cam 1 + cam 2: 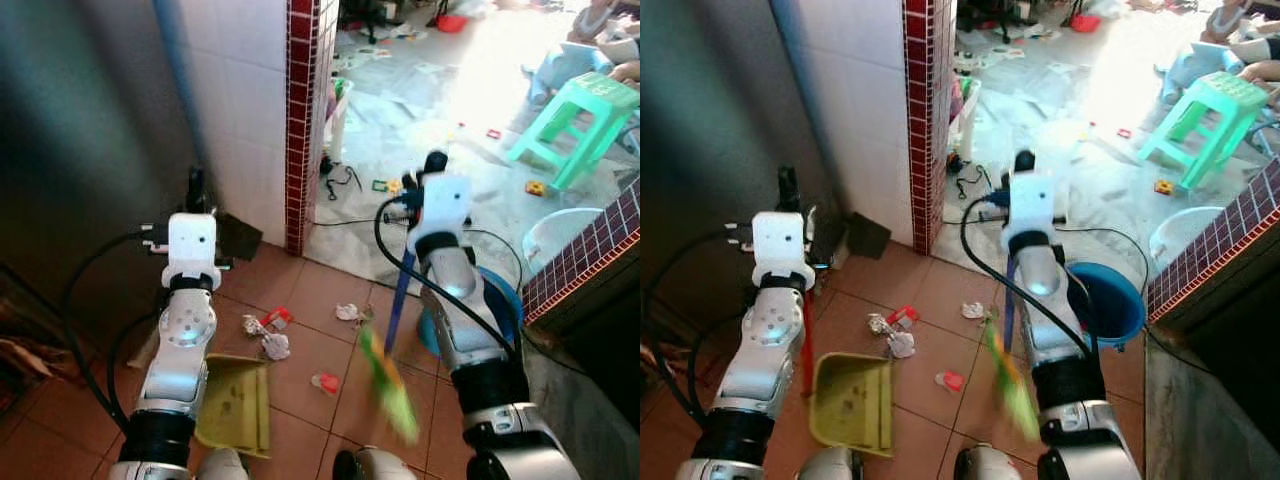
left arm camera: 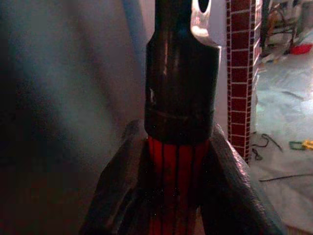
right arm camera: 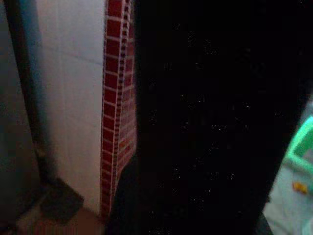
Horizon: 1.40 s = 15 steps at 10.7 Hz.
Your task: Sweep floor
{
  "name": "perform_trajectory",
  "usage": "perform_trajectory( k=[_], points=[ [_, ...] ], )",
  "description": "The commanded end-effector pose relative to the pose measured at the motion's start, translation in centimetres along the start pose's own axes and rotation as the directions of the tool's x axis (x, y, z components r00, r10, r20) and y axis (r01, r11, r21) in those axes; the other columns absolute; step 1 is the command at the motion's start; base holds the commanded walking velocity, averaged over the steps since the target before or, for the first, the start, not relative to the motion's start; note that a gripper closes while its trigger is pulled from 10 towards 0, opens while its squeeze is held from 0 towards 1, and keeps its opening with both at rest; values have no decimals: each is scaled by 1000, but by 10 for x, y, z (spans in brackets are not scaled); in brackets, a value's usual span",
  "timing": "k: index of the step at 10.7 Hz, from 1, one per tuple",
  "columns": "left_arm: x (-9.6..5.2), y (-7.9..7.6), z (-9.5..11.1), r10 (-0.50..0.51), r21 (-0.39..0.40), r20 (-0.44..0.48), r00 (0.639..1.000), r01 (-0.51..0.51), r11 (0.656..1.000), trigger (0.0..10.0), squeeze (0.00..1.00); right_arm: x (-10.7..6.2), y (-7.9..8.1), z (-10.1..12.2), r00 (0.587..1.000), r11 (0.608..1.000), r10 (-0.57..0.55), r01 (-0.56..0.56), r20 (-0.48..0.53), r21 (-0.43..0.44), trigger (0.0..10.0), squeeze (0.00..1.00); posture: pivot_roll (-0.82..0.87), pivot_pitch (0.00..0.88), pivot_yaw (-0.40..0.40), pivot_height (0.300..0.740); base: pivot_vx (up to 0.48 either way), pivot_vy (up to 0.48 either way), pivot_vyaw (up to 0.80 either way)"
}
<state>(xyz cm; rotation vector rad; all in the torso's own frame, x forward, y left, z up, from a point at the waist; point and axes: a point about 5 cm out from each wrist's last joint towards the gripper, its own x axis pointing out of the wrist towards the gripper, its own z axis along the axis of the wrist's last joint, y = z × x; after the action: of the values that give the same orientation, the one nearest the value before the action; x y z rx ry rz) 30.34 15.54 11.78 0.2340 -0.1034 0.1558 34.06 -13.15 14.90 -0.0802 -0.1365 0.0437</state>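
Terracotta floor tiles (image 1: 310, 385) meet a red-tiled pillar (image 1: 303, 120). Left of it, the left gripper (image 2: 178, 161) pinches the dustpan's red handle (image 2: 177, 196); the yellow-green dustpan (image 1: 852, 402) lies nearby. Below the pillar sit paper scraps (image 1: 270, 335). Right of it, the right gripper (image 1: 432, 170), fingers' state unclear, stands above the blue-handled broom (image 1: 388, 375), then a blue basin (image 1: 1110, 300) and green stool (image 1: 580, 115).

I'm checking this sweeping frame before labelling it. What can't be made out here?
- Broom: head smeared by motion blur in both eye views.
- Right gripper: its wrist view is blocked by a dark shape, so the grip is unreadable.
- Dustpan: the near edge is hidden behind the robot's body.
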Motion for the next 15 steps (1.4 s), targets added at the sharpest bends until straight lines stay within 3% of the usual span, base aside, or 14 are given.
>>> perform_trajectory(
  k=[1, 3, 5, 8, 10, 13, 15],
  points=[
    [7, -3, 8, 14, 4, 41, 999, -14, 1000, 10000, 0, 2, -5, 9, 999, 1000, -19, 18, 26, 25, 10000, 0, -5, 108, -69, 740, 0, 0, 0],
    [12, -15, -3, 25, -10, 6, 1000, -25, 1000, 10000, 0, 3, -5, 4, 999, 998, -25, 26, -21, 65, 10000, 0, -11, 113, -74, 740, 0, 0, 0],
    [16, -37, -24, 20, -21, -92, 996, -22, 1000, 10000, 0, 4, -2, 5, 999, 995, -9, 13, -41, 98, 10000, 0, -39, 110, -66, 740, 0, 0, 0],
    [22, -43, -26, 23, 8, -86, 996, -23, 1000, 10000, 0, 1, 1, -3, 995, 984, 30, -12, -99, 177, 10000, 0, -54, 97, -52, 740, 0, 0, 0],
    [25, -44, -28, 24, 13, -80, 997, -23, 1000, 10000, 0, 4, 17, -4, 968, 943, 199, -147, -152, 298, 10000, 0, -53, 84, -55, 740, 0, 0, 0],
    [26, -43, -32, 44, 38, -91, 995, -41, 998, 10000, 0, 12, 30, 10, 938, 895, 322, -259, -125, 363, 10000, 0, -54, 70, -49, 740, 0, 0, 0],
    [28, -43, -33, 47, 44, -86, 995, -43, 998, 10000, 0, 14, 30, 17, 932, 880, 344, -279, -113, 385, 10000, 0, -56, 62, -44, 740, 0, 0, 0]
  ],
)
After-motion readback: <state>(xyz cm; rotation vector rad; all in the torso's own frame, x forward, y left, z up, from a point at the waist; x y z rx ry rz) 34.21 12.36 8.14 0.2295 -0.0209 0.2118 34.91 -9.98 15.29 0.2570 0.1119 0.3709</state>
